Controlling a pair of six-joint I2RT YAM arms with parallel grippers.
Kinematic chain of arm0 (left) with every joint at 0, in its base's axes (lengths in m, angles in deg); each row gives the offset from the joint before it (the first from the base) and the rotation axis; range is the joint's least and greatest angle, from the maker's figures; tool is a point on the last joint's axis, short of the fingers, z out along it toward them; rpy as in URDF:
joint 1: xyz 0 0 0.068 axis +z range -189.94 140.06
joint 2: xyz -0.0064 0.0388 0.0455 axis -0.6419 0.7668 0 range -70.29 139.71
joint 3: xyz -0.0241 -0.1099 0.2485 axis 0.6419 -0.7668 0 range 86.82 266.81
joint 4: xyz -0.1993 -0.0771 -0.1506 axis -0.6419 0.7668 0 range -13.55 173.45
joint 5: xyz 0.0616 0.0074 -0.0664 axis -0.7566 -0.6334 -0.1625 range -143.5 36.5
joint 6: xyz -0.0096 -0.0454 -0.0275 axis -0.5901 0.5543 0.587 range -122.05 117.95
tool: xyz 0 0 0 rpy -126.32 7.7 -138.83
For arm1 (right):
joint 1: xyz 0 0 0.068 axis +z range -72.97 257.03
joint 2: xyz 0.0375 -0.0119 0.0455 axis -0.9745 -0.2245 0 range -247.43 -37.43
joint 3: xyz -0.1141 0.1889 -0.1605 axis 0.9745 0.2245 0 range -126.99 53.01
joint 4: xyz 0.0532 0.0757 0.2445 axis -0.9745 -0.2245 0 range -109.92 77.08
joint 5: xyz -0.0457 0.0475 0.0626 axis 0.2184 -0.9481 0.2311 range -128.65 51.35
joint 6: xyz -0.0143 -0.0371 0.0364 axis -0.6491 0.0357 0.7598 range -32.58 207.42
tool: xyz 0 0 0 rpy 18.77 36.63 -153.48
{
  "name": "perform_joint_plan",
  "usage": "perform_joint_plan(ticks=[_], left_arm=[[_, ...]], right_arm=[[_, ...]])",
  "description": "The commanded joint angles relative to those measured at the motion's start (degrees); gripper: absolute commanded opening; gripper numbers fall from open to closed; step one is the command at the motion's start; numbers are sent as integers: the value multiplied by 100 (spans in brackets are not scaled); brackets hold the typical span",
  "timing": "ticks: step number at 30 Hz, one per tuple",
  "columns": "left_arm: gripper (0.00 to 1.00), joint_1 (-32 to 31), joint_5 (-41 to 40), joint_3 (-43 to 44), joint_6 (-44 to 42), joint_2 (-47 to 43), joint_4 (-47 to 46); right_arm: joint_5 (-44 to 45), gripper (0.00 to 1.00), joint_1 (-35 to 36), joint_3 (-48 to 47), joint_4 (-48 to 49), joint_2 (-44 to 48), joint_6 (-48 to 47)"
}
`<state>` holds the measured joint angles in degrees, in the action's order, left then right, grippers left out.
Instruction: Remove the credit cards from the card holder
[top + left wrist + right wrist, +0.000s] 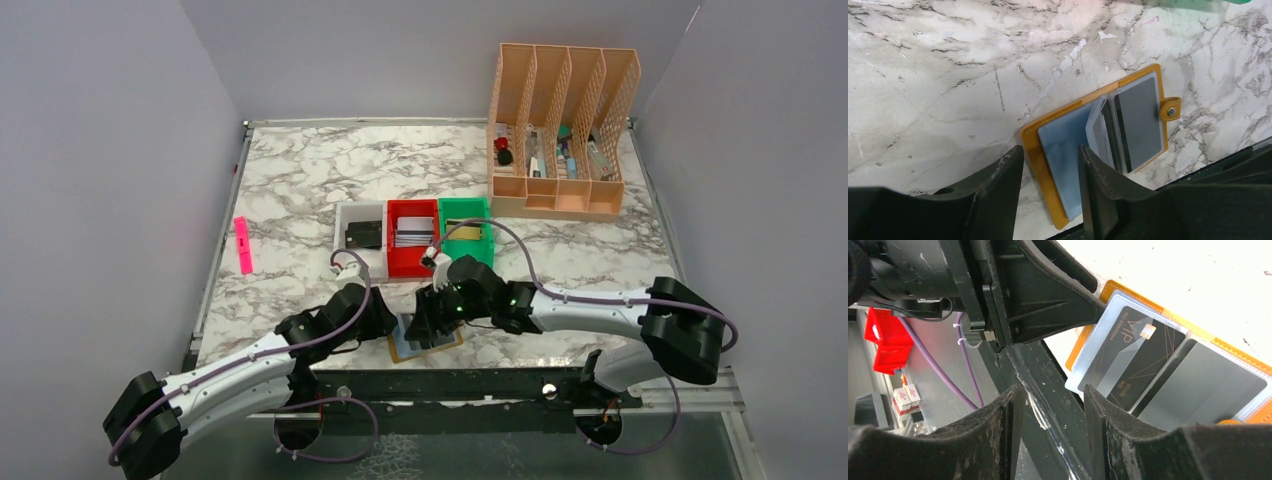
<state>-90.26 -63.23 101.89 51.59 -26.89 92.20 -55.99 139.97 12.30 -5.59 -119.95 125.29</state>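
Grey walls enclose a marble table (300, 180). The card holder (1063, 145) lies open and flat at the table's near edge, between the two arms, with dark cards (1133, 360) in its clear sleeves. The left tool (1050, 150) stands spread above its left panel. The right tool (1053, 390) is spread too, pinching nothing.

The card holder (1093, 135) lies open on the marble table (948, 90), with a dark card (1140, 122) in one clear sleeve and a snap tab (1171, 110) beside it. The left gripper (1050, 150) hangs above with its jaws apart (contact unclear), one finger over the pale blue panel.
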Motion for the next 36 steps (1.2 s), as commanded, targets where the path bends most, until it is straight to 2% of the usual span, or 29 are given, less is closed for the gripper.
perform_joint_plan(ticks=[1, 5, 9, 18, 21, 27, 36], left_arm=[[50, -11, -155, 93, 87, -329, 263], [53, -4, -233, 189, 136, -545, 479], [55, -7, -270, 247, 159, -671, 621], [55, -6, -134, 327, 91, -750, 642], [49, -10, 244, 213, -70, -676, 284], [38, -12, 925, 53, -233, -284, -573], [37, -8, 1129, 4, -371, 494, -747]], right_arm=[[555, 53, 34, 130, -206, 311, 2], [1166, 54, 34, 205, -594, 314, 147], [1270, 55, 34, 346, -553, 290, 277], [1562, 64, 32, 454, -575, 261, 578], [1401, 61, 34, 534, -302, 184, 605], [1108, 46, 34, 538, 65, -276, 706], [1197, 45, 34, 597, 184, -541, 866]])
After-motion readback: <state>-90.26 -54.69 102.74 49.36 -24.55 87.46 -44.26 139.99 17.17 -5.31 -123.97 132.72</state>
